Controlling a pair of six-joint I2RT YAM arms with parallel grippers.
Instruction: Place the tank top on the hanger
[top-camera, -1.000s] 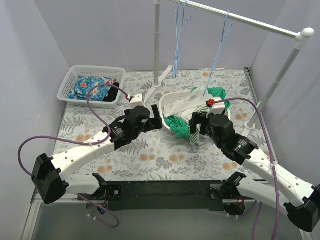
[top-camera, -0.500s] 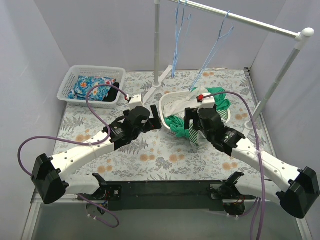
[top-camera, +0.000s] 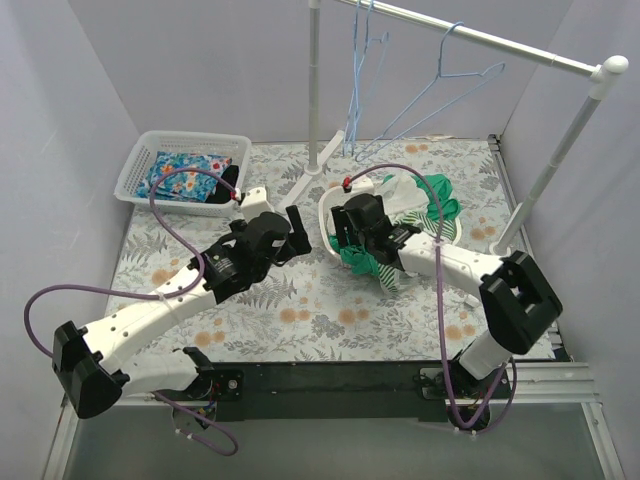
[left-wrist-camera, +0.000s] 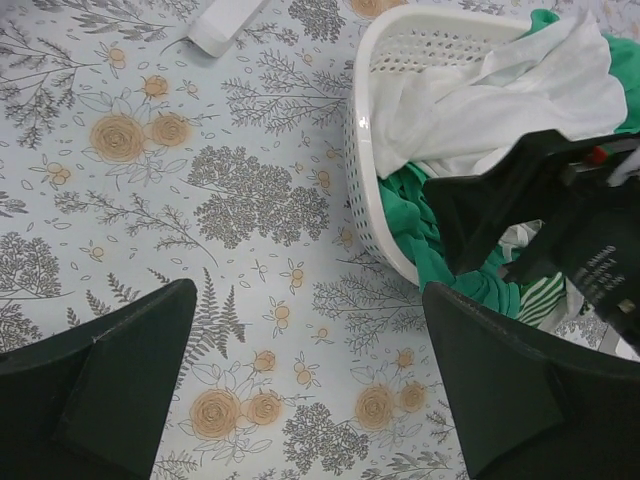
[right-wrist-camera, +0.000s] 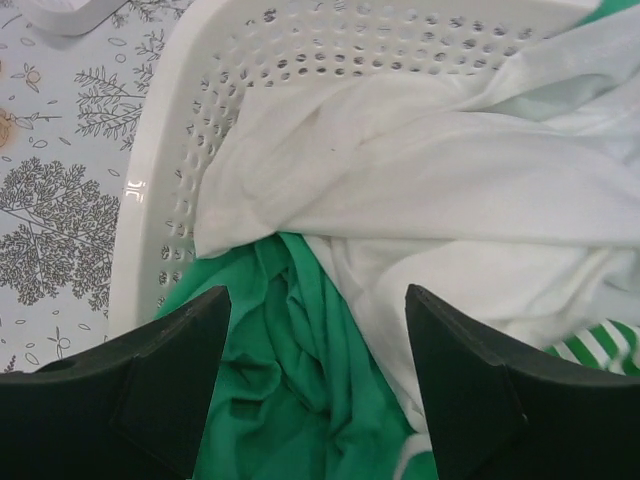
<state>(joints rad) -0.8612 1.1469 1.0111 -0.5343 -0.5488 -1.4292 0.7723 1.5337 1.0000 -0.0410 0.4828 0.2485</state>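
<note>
The tank top shows as green-and-white stripes in the right part of the white laundry basket (top-camera: 328, 206) and over its near side, and at the lower right of the right wrist view (right-wrist-camera: 592, 350). My right gripper (top-camera: 345, 232) is open over the basket, its jaws (right-wrist-camera: 315, 300) spread above a plain green garment (right-wrist-camera: 270, 400) and a white garment (right-wrist-camera: 420, 170). My left gripper (top-camera: 300, 229) is open and empty (left-wrist-camera: 308, 300) above the flowered tablecloth, just left of the basket (left-wrist-camera: 355, 130). A light-blue hanger (top-camera: 440, 85) hangs tilted on the rail, with others (top-camera: 358, 70) beside it.
A second white basket (top-camera: 140, 150) with a blue flowered cloth (top-camera: 180, 172) stands at the back left. The rail's upright pole (top-camera: 313, 90) and its white foot (top-camera: 300, 188) stand behind the laundry basket. Another rail post (top-camera: 560, 150) slants at the right.
My right arm has swung left, bringing its gripper from the basket's near right side to over its left part. The right hanger has swung up. My left gripper has shifted slightly left.
</note>
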